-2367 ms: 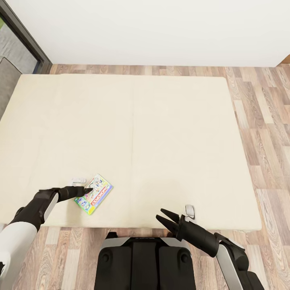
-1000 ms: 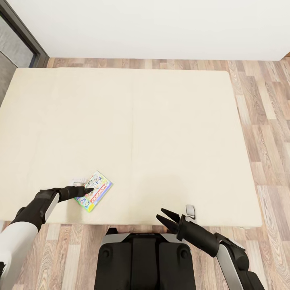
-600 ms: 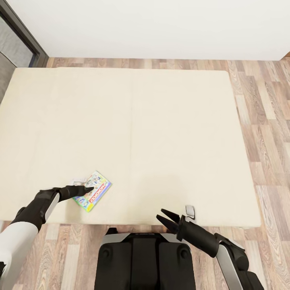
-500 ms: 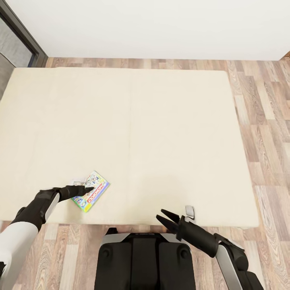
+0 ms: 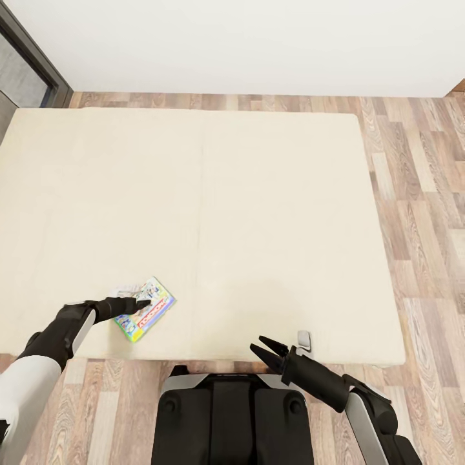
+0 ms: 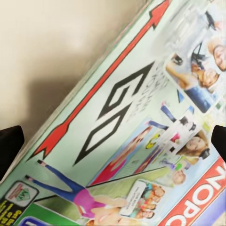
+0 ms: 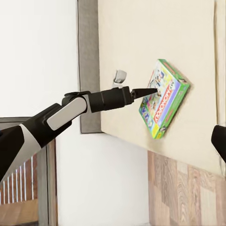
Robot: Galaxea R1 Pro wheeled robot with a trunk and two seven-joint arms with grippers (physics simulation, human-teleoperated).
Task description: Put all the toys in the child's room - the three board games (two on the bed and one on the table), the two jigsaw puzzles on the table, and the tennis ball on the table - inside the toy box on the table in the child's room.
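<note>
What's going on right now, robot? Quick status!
Left gripper over the Monopoly box on the bed, jaws open, nothing gripped. Right gripper open, empty, at the bed's near edge. Nothing in the way.

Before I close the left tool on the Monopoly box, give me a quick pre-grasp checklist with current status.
1. Target found: Monopoly box lies flat on the bed, near its front edge. Ok.
2. Left tool over the box: one tip sits above its top face. Ok.
3. Fingers straddling a box edge: the left wrist view shows one finger over the lid, the other beyond its edge. Ok.
4. Contact with the box: cannot tell.
5. Right tool open, empty, apart from the box. Ok.
6. Toy box location: cannot tell.
</note>
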